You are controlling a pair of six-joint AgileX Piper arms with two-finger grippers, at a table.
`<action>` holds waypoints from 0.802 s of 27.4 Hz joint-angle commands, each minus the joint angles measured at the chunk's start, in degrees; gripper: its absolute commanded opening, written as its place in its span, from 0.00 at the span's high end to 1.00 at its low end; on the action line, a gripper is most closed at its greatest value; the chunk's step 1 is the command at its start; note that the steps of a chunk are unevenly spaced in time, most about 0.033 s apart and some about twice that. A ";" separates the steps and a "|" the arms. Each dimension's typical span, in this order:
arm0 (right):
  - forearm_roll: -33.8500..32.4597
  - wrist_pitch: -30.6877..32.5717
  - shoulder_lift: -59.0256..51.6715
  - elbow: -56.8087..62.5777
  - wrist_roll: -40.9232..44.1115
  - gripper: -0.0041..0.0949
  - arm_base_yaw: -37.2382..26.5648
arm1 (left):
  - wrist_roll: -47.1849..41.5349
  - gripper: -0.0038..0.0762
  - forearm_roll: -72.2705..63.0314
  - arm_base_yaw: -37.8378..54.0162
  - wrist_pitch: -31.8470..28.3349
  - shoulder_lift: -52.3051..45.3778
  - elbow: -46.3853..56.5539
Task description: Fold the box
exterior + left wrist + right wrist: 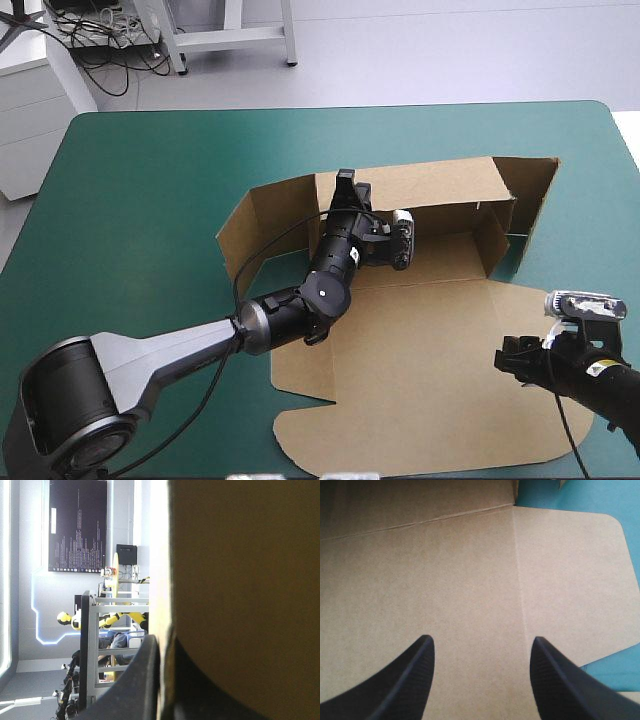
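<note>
The box [420, 370] sits right of the middle of the teal-green table [150, 180], a cut sheet of brown board half raised: its far wall stands upright, short side walls angle inward at both ends, and the wide lid panel lies flat toward the near edge, its corners rounded and its creases plain. The left gripper [345, 185] is at the top of the far wall, its black fingers all but closed on the wall's edge – in the left wrist view the board [240, 580] passes between them. The right gripper [510, 357] hangs over the lid's right part, fingers well apart – under them lies bare board [445, 580].
</note>
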 commanded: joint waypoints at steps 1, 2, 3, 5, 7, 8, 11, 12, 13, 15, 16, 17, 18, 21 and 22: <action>2.39 -5.50 -0.01 -0.33 0.06 0.40 -0.36 | -1.22 0.96 3.40 -0.51 0.77 -2.72 -0.90; 2.68 -5.76 -0.01 -0.33 0.08 0.40 -0.36 | -1.22 0.96 3.40 -0.51 0.77 -2.72 -0.90; 2.82 -6.08 -0.01 -0.44 0.08 0.40 -0.36 | -1.22 0.96 3.40 -0.51 0.77 -2.72 -0.90; 2.82 -6.74 -0.01 -0.80 -0.76 0.40 -0.36 | -1.22 0.96 3.40 -0.51 0.77 -2.72 -0.90; 2.30 -7.22 -0.01 -2.19 -1.61 0.40 -0.36 | -1.22 0.96 3.40 -0.51 0.77 -2.72 -0.90; 1.85 -7.32 -0.01 -3.19 -1.59 0.40 -0.36 | -1.22 0.96 3.40 -0.51 0.77 -2.72 -0.90; -2.21 -8.03 1.08 -8.88 0.89 0.40 -0.36 | -1.22 0.96 3.40 -0.51 0.77 -2.72 -0.90; -4.35 -8.25 1.94 -11.47 2.53 0.40 -0.36 | -1.22 0.96 3.40 -0.51 0.77 -2.72 -0.90; -6.98 -8.25 3.35 -14.39 4.74 0.40 -0.36 | -1.22 0.96 3.40 -0.51 0.77 -2.72 -0.90; -11.79 -7.90 6.85 -20.26 8.97 0.40 -0.36 | -1.22 0.96 3.40 -0.51 0.77 -2.72 -0.90; -13.19 -7.31 9.19 -23.80 10.39 0.40 -0.36 | -1.22 0.96 3.40 -0.51 0.77 -2.72 -0.90; -13.97 -6.57 11.71 -27.41 10.66 0.40 -0.36 | -1.22 0.96 3.40 -0.51 0.77 -2.72 -0.90; -14.21 -5.94 14.36 -30.28 10.66 0.40 -0.36 | -1.22 0.96 3.40 -0.51 0.77 -2.72 -0.90; -12.88 -2.12 28.07 -47.67 10.66 0.40 -0.36 | -1.22 0.96 3.40 -0.51 0.77 -2.72 -0.90; -12.41 -1.48 30.41 -51.06 10.66 0.40 -0.36 | -1.22 0.96 3.40 -0.51 0.77 -2.72 -0.90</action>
